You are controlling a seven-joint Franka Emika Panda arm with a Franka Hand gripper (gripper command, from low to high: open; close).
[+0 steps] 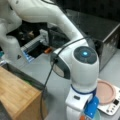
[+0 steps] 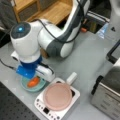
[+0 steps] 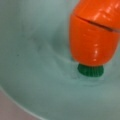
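Grey worktop carries a pale green bowl near a front view's bottom left, just beside a white induction cooker topped by a pink pan. An orange toy carrot with a green stub lies in the bowl, seen close in the wrist view. The claw hangs right over the carrot, perhaps touching it; how far it is open I cannot tell. A wooden shelf stands far back, and a metal box sits right.
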